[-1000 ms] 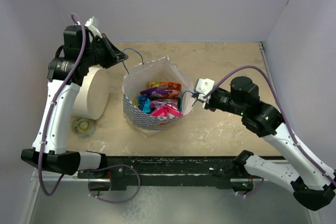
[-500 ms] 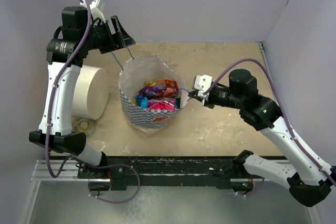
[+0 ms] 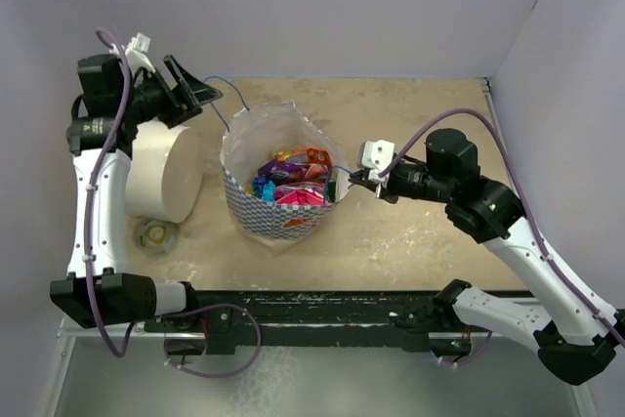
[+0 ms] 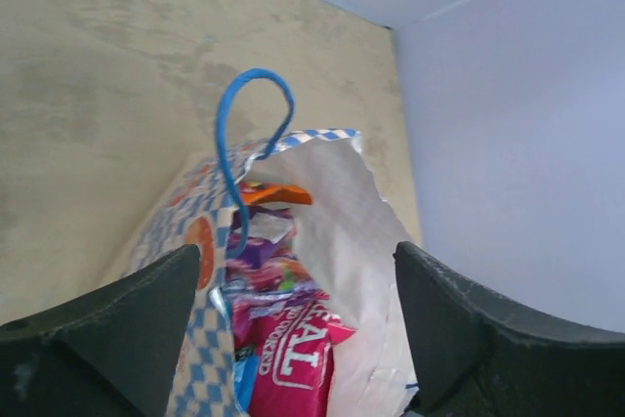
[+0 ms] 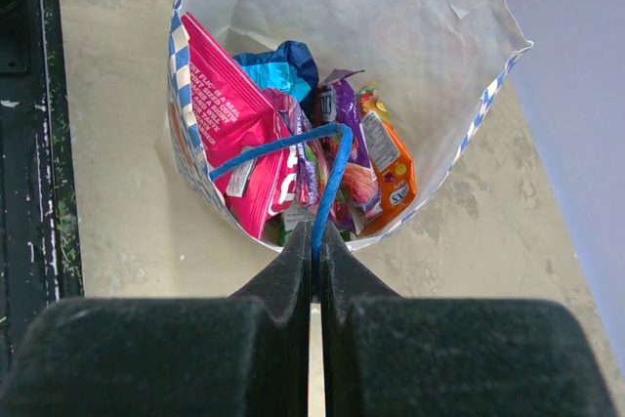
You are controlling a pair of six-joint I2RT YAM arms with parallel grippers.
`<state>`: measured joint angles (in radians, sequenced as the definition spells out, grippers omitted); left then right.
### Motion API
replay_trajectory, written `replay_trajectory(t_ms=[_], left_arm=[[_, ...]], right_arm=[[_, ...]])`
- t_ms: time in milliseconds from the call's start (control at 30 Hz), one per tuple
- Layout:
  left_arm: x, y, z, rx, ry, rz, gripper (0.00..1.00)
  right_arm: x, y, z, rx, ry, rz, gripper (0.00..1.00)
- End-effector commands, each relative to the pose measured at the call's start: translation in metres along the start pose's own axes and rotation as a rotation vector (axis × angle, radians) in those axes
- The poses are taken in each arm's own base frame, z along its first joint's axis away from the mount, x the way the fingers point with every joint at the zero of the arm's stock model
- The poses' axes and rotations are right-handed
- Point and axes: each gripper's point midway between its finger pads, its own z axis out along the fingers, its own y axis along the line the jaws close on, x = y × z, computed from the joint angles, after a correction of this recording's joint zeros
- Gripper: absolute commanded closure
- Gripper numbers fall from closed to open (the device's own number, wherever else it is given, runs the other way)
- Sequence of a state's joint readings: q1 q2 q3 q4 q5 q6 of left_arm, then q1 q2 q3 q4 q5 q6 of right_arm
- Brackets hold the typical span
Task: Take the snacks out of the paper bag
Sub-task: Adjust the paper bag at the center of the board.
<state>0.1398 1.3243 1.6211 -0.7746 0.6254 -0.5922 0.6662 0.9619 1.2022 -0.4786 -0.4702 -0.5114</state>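
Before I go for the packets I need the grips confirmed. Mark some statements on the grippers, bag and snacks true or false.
1. The right gripper is shut on a blue cord handle. True.
2. The left gripper clamps the other handle. False: its fingers are wide open and the loop stands free.
3. The snacks are inside the paper bag. True.
4. The paper bag lies on its side. False: it stands upright, mouth open.
5. The white cylinder is on the bag's right. False: it stands on the left arm's side.
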Motion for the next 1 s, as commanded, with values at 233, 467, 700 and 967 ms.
replay_trajectory(t_ms=[233, 467, 700, 967], left_arm=[[-0.018, -0.038, 0.043, 0.427, 0.016, -0.03, 0.42], [-0.02, -0.039, 0.052, 0.499, 0.038, -0.03, 0.59], [-0.017, -0.03, 0.065, 0.513, 0.074, -0.029, 0.65], [-0.02, -0.037, 0.065, 0.544, 0.073, -0.004, 0.9]], right_arm=[[-0.033, 0.001, -0.012, -0.012, -0.112, -0.042, 1.0], [-0.032, 0.006, -0.012, -0.027, -0.118, -0.042, 1.0], [-0.036, 0.003, -0.012, -0.01, -0.142, -0.048, 1.0], [-0.032, 0.0, -0.01, 0.001, -0.122, -0.05, 1.0]])
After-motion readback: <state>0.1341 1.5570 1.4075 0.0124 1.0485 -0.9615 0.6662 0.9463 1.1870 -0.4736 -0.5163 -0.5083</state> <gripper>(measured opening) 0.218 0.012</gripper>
